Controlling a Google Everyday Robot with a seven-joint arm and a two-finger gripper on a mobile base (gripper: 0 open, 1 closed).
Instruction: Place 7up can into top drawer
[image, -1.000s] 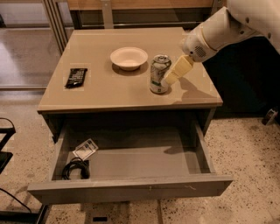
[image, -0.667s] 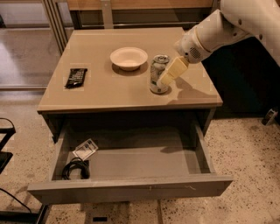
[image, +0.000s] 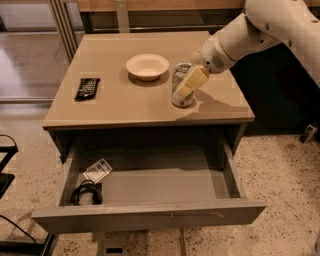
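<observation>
Can (image: 180, 100) upright on table (image: 125, 102), at 4 o'clock from bowl (image: 147, 66). Gripper (image: 184, 91) against can – grip cannot be told. Drawer (image: 150, 216) open – can not inside.

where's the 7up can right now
In the camera view the 7up can stands upright on the right half of the tan table, just right of the white bowl, with the hand at it.
</observation>
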